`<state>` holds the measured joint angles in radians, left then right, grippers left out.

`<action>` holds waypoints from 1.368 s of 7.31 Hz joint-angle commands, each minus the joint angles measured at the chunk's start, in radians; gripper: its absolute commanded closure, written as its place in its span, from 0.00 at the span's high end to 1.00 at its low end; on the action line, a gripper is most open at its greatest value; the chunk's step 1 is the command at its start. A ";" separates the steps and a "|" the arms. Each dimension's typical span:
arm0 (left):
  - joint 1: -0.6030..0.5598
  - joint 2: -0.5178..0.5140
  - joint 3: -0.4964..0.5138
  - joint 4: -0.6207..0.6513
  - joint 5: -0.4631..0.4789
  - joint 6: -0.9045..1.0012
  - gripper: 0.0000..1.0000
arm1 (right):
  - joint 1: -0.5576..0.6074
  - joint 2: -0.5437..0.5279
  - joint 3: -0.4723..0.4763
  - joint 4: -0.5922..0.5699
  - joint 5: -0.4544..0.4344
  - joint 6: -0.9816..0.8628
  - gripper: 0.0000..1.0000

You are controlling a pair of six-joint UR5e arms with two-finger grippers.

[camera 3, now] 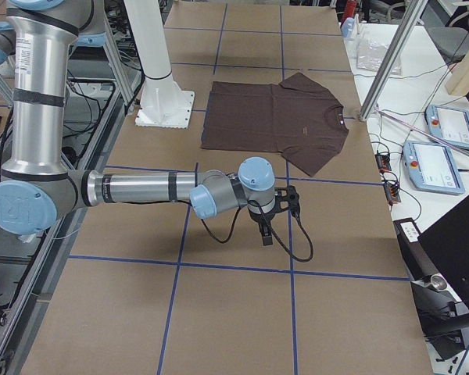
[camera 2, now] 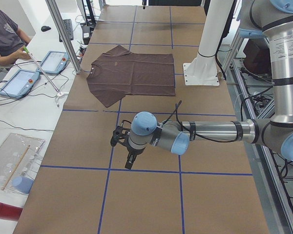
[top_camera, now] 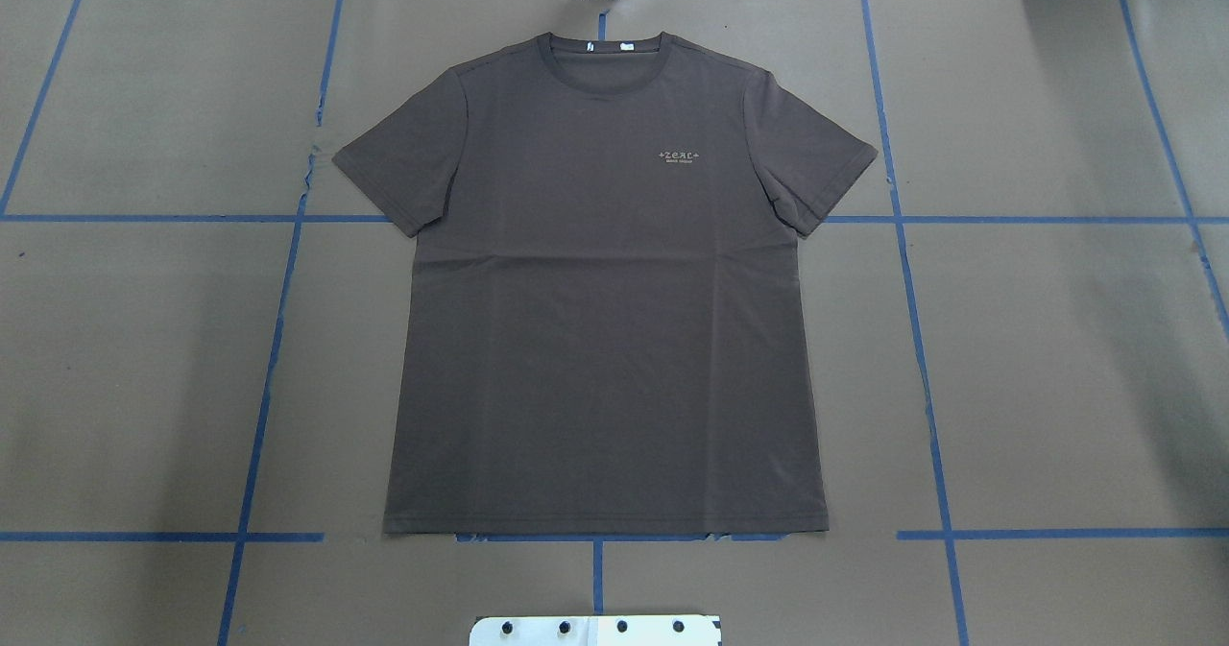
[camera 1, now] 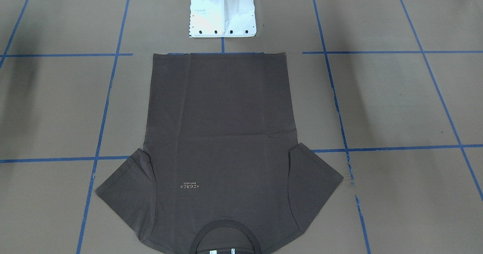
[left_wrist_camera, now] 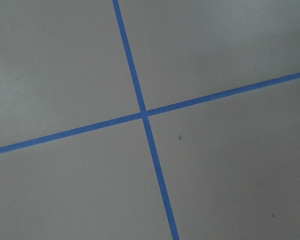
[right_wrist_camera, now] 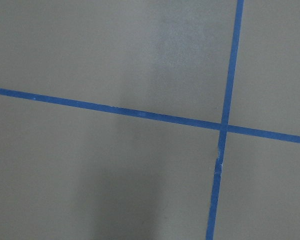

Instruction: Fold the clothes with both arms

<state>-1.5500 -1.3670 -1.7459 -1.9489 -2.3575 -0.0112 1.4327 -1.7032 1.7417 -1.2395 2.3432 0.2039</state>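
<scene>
**T-shirt (top_camera: 605, 320) spread flat, collar pointing away from the robot**

The dark brown-grey shirt lies unfolded mid-table (top_camera: 1056, 387), chest lettering (top_camera: 683, 155) up. Its long axis runs straight out from the white pedestal (camera 1: 222, 12): hem (top_camera: 605, 527) nearest it, collar (top_camera: 602, 51) farthest. The left gripper (camera 2: 128, 164) and right gripper (camera 3: 266, 238) hover over bare table, well apart from it. Both are empty; whether they are open or closed cannot be told.

Robotics lab: tape-gridded brown table (top_camera: 1056, 339), bolted white pedestal (camera 1: 222, 12), 2 teach pendants (camera 2: 53, 62), aluminium frame posts (camera 2: 63, 34).
</scene>
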 commanded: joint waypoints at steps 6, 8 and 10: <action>0.002 0.005 -0.015 -0.012 -0.009 -0.009 1.00 | -0.005 -0.012 0.006 0.002 0.034 0.005 1.00; 0.004 0.011 -0.015 -0.015 -0.009 -0.006 1.00 | -0.014 -0.003 0.007 -0.001 0.079 0.012 1.00; 0.004 0.012 -0.018 -0.015 -0.009 -0.006 1.00 | -0.148 0.081 -0.004 0.002 0.056 0.174 1.00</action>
<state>-1.5468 -1.3553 -1.7643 -1.9634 -2.3669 -0.0172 1.3653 -1.6853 1.7464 -1.2393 2.4143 0.2731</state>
